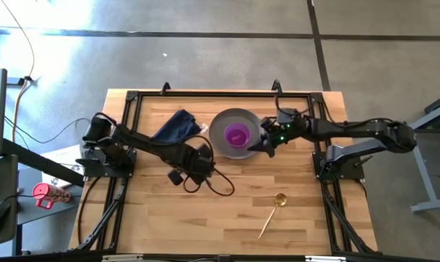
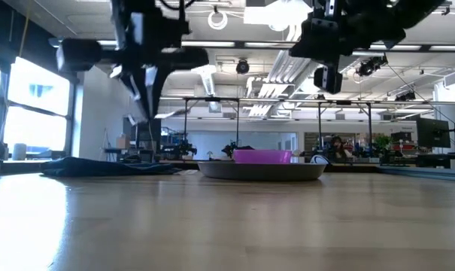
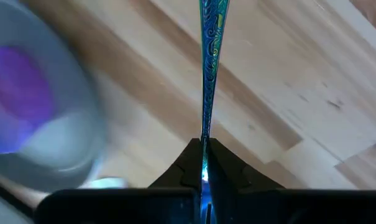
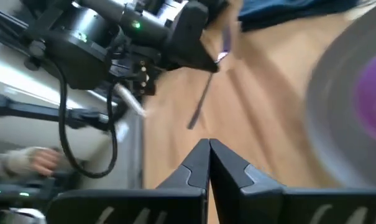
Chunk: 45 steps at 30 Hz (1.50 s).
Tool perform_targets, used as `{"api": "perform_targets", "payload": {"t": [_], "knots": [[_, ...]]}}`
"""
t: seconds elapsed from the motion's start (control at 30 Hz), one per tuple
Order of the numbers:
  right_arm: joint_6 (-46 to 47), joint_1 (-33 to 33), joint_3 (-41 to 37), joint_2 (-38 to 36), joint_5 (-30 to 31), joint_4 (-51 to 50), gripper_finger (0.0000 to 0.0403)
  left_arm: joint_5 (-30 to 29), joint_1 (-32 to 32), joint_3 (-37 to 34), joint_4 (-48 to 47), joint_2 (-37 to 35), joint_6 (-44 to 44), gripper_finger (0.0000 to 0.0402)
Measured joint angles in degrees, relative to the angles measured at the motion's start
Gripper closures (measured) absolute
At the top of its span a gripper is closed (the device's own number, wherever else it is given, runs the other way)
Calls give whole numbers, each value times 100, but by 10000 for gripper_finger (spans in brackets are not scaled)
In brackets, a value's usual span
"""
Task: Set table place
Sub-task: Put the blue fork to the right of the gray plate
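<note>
Nearest the front edge of the counter [image 1: 205,218], a slim gold spoon [image 1: 272,212] is seen lying flat and diagonal on the planks, its round bowl end toward the middle, well apart from everything else. Farther in, the left gripper [image 3: 203,155] is held above the wood just beside the near-left rim of the plate [image 1: 221,124], and its fingers [image 3: 184,167] are clamped narrowly on the patterned teal handle of a fork [image 3: 209,68], which is lifted clear of the surface and points away from the wrist. Beyond that, the round grey plate is set toward the back of the counter, and a small magenta bowl [image 1: 237,135] is resting inside it. At the plate's right rim the right gripper [image 4: 209,149] is poised, its fingers [image 4: 191,171] brought together with nothing seen between them. Left of the plate, toward the back, a dark navy napkin [image 1: 174,128] is left crumpled on the wood. In the right wrist view, a person's hand [image 4: 27,160] is visible beyond the counter's edge.
</note>
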Motion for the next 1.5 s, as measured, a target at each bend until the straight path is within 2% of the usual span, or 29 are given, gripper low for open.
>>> {"api": "perform_targets", "payload": {"t": [0.2, 0.33, 0.53, 0.73, 0.9, 1.07, 1.5], "knots": [[378, 245, -155, 120, -181, 289, 398, -392, 2, 765, -205, -2, 291, 401], [334, 400, 167, 490, -301, 356, 364, -680, 4, 1122, -233, -2, 451, 401], [4, 474, 1087, 1373, -819, 168, 294, -977, 7, 1321, -282, -2, 446, 401], [-480, 472, 2241, 2400, -1687, -598, 257, -976, 7, 1319, -317, -2, 304, 401], [-995, 472, 3030, 3142, -2077, -1532, 249, -1134, 6, 1318, -333, -2, 291, 401], [-1164, 472, 3459, 3582, -2374, -1700, 249, -1204, 4, 1313, -377, -4, 271, 401], [-1475, 419, 3648, 3692, -2186, -1856, 249, -1295, 2, 1313, -344, -7, 188, 401]]}}
